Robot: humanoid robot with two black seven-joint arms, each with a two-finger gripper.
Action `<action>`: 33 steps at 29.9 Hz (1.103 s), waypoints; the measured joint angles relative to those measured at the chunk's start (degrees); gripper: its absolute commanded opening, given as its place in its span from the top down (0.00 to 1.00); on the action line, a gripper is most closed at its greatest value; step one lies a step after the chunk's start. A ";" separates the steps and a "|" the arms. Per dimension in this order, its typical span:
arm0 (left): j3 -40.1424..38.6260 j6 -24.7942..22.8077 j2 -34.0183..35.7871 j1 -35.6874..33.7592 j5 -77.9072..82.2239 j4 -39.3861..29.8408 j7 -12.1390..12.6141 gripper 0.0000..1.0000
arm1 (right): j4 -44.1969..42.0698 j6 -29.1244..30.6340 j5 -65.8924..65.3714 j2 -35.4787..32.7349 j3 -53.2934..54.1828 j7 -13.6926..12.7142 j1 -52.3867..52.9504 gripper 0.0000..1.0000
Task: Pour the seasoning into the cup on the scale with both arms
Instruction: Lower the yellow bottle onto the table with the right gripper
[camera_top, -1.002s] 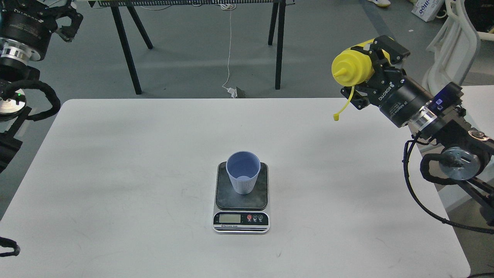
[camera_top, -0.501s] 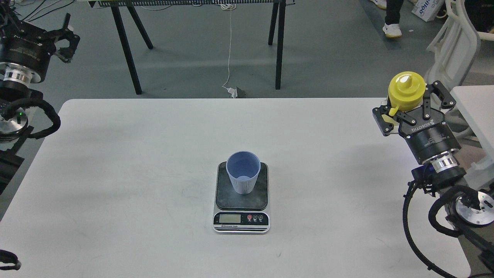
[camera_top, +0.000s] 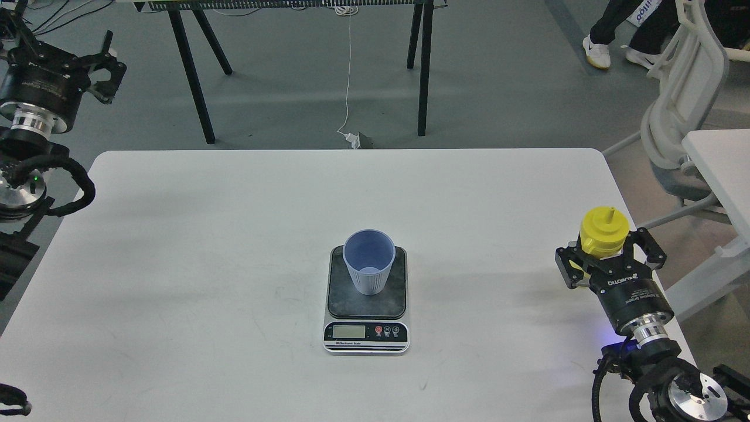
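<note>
The light-blue cup [camera_top: 369, 261] stands upright on the dark plate of the scale [camera_top: 366, 305] at the table's middle front. The scale's display strip faces me. My right gripper [camera_top: 607, 258] is shut on the yellow seasoning bottle [camera_top: 604, 231]. It holds the bottle upright, nozzle up, low over the table's right edge and well right of the cup. The bottle's lower body is hidden behind the gripper. My left gripper [camera_top: 102, 58] is open and empty, raised beyond the table's far left corner.
The white table [camera_top: 234, 234] bears only the scale and cup. A black-legged table [camera_top: 193, 70] stands behind, with a white cable hanging to the floor. A white chair [camera_top: 679, 117] and another table stand at the right, and a person's feet show at the top right.
My right arm has swung the bottle from tilted and high at the back right down to upright near the table's right edge. The left gripper has shifted slightly.
</note>
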 measured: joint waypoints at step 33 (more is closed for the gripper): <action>-0.26 1.01 0.59 -0.26 0.22 -1.23 -0.09 0.00 | 11.47 -0.01 -1.48 -8.81 0.67 -0.54 -15.11 0.02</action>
